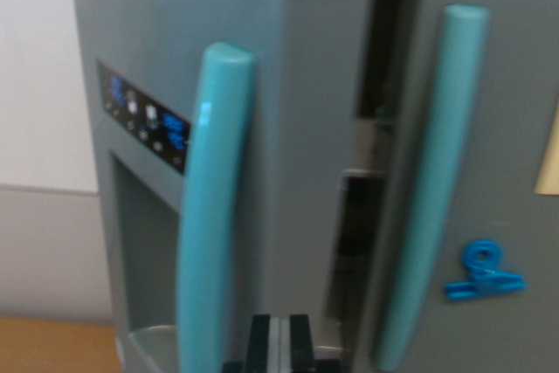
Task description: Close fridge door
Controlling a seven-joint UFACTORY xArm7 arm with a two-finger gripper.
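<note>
A grey toy fridge fills the wrist view. Its left door (166, 50) carries a teal handle (210, 216), a dark control panel (144, 124) and a dispenser recess (144, 259). The right door (498, 128) has its own teal handle (432, 189). Between the two doors a dark gap (367, 172) shows the interior and shelves, so one door stands ajar. My gripper (278, 347) is at the bottom edge, just in front of the gap, its black fingertips pressed together with nothing between them.
A blue clip (483, 272) sticks to the right door, and a tan patch (550, 155) sits at the wrist view's right edge. A white wall (39, 85) lies behind on the left. A wooden surface (52, 347) shows at the bottom left.
</note>
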